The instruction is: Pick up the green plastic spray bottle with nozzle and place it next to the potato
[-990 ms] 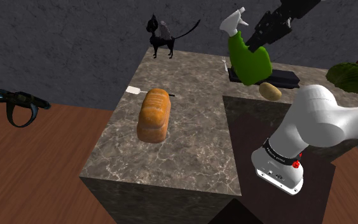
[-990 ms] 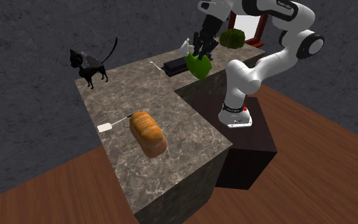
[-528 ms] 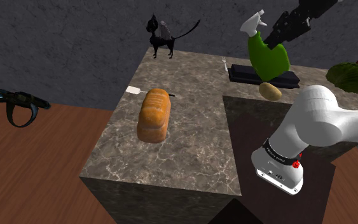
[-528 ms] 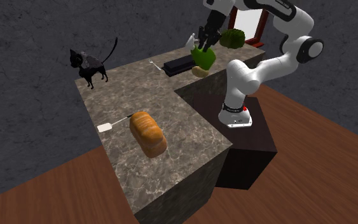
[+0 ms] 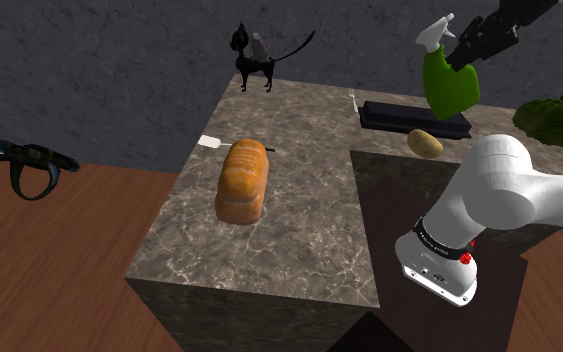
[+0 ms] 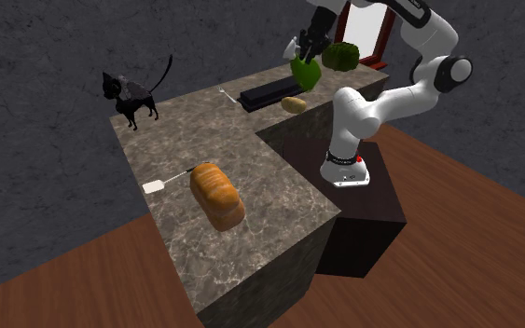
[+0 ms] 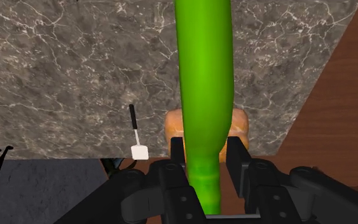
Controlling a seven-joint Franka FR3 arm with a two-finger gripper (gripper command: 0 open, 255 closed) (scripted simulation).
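Clamping the green spray bottle [image 5: 450,86] aloft near the potato [image 5: 425,143], the black hand [image 5: 464,52].

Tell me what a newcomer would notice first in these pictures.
The bright green spray bottle stands out, clasped in the black gripper in the air over the far end of the counter, near the potato. Next come the brown bread loaf in the middle of the counter and the black cat figure at its far edge.
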